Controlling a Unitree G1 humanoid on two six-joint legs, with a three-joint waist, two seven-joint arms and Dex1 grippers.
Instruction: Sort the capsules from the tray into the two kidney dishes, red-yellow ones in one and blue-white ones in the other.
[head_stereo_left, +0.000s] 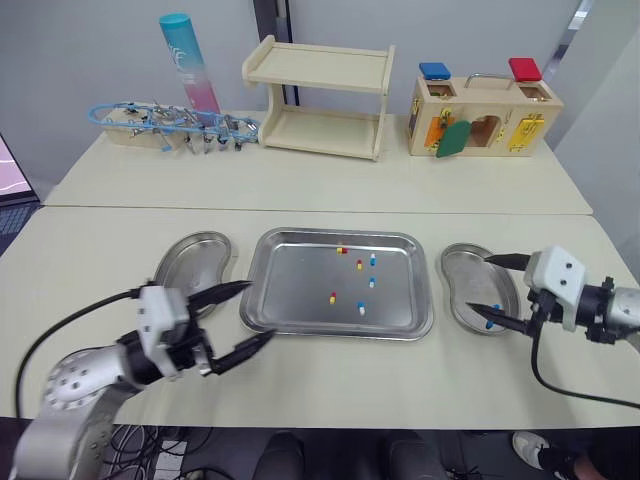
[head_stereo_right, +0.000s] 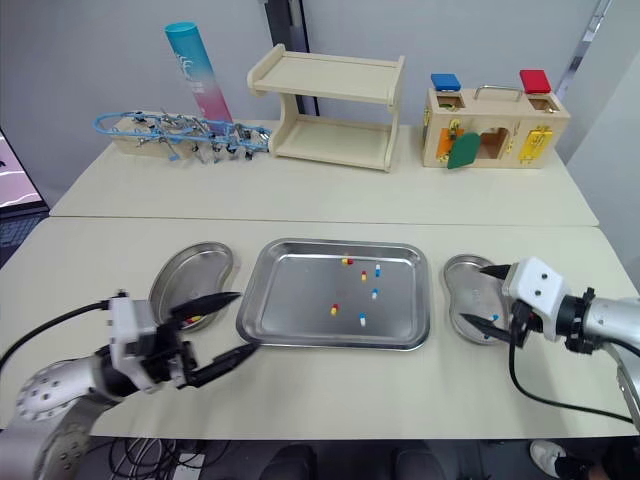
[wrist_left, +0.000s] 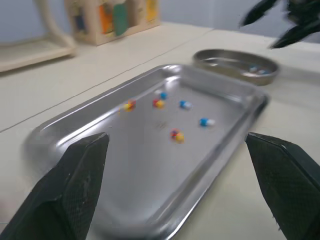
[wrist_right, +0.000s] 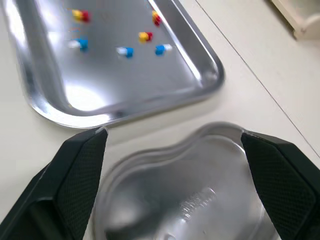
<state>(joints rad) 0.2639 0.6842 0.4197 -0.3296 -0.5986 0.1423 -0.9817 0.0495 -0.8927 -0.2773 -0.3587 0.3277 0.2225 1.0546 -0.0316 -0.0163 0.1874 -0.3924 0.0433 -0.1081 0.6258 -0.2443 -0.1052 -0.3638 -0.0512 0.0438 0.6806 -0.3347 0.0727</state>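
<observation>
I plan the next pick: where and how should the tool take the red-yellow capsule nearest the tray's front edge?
Probably best: take the capsule across its middle, on the two long sides, coming straight down. It lies flat on the tray floor, away from the rim, with free space around it.

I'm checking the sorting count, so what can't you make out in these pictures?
1. Shiny steel left kidney dish: in the head views the left tool and its wrist cover the near part, so its contents cannot be counted.
2. Shiny steel right kidney dish: the right tool crosses it, and its capsules are blurred in the left wrist view.
</observation>
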